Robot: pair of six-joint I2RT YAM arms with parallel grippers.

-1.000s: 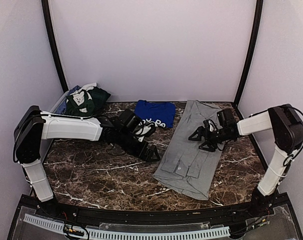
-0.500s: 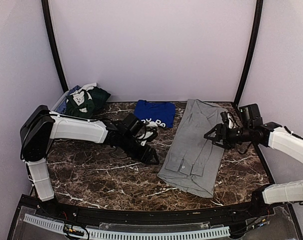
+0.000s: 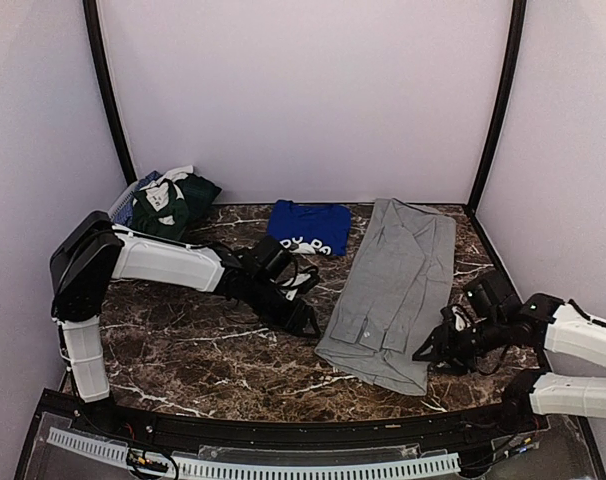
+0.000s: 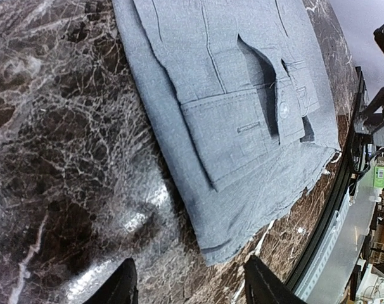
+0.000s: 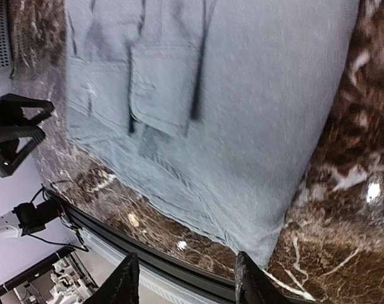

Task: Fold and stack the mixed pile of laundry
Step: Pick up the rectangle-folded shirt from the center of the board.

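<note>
A light-grey long-sleeved shirt (image 3: 393, 285), folded lengthwise, lies on the marble table (image 3: 183, 350), its hem toward me. My left gripper (image 3: 308, 322) sits low at the shirt's near-left corner. In the left wrist view that gripper (image 4: 191, 288) is open over bare marble, the grey hem corner (image 4: 236, 234) just ahead. My right gripper (image 3: 433, 355) is beside the near-right corner. In the right wrist view it (image 5: 187, 282) is open, the shirt (image 5: 230, 95) ahead and nothing between its fingers. A folded royal-blue T-shirt (image 3: 308, 227) lies at the back. Dark-green and patterned pieces (image 3: 173, 200) are heaped at the back left.
A grey mesh basket (image 3: 118, 208) holds the heap in the back-left corner. The table's dark front rail (image 3: 283, 430) runs close behind both grippers. Walls close in the left, back and right sides.
The right arm swung from over the shirt's right middle down to its near-right corner. The left gripper crept toward the near-left corner. Both pairs of jaws narrowed.
</note>
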